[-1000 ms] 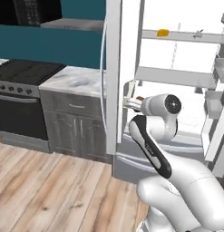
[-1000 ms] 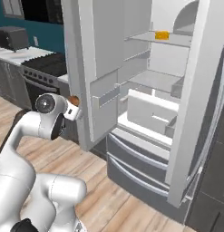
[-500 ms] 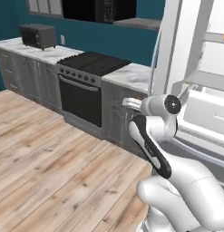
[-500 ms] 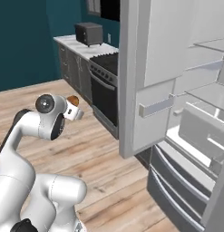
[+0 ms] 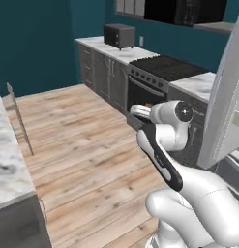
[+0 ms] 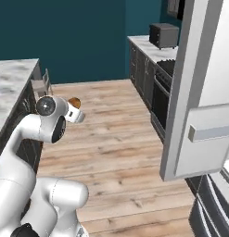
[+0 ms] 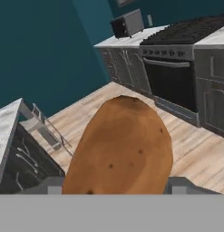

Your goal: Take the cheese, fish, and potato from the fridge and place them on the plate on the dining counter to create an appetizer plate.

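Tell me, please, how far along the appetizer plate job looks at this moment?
Done: the potato is out of the fridge, whose door stands open. In hand: the hand grips the potato, seen as a brown lump at the wrist in the right base view, out over the wooden floor with the dining counter nearby. Left: setting it on the plate, then fetching cheese and fish.

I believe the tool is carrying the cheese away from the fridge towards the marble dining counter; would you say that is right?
Not quite: the tool is carrying the potato, not the cheese. The hand view shows the brown oval lump between the fingers. The rest holds: the fridge stands to one side and the marble dining counter lies to the left.
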### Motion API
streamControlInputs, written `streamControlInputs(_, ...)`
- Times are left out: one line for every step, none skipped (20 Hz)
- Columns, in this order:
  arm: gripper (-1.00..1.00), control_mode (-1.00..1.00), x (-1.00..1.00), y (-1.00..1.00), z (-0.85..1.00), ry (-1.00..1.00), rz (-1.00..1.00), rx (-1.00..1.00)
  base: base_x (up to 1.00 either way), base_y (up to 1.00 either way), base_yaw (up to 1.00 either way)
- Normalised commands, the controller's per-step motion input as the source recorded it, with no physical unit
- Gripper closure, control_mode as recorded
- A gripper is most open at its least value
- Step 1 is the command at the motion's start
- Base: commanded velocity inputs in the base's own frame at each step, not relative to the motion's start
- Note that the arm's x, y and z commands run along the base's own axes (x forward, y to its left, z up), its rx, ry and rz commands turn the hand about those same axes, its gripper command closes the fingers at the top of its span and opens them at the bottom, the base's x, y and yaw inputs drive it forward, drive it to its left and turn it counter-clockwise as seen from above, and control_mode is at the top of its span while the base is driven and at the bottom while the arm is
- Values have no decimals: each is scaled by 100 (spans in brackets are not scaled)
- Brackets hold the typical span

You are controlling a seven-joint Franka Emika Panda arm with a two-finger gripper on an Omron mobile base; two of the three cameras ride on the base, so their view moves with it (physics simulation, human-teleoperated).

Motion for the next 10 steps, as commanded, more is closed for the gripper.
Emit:
streamControlInputs(100, 100, 0, 0, 0, 0, 0, 0, 0, -26, 57)
streamControlInputs(100, 100, 0, 0, 0, 0, 0, 0, 0, -26, 57)
streamControlInputs(100, 100, 0, 0, 0, 0, 0, 0, 0, -24, 57)
streamControlInputs(100, 100, 0, 0, 0, 0, 0, 0, 0, -20, 56)
streamControlInputs(100, 100, 0, 0, 0, 0, 0, 0, 0, -13, 55)
streamControlInputs(100, 100, 0, 0, 0, 0, 0, 0, 0, -4, 53)
streamControlInputs(100, 100, 0, 0, 0, 0, 0, 0, 0, 0, 45)
streamControlInputs(100, 100, 0, 0, 0, 0, 0, 0, 0, 24, 40)
streamControlInputs(100, 100, 0, 0, 0, 0, 0, 0, -16, 66, 36)
streamControlInputs(100, 100, 0, 0, 0, 0, 0, 0, -19, 99, 31)
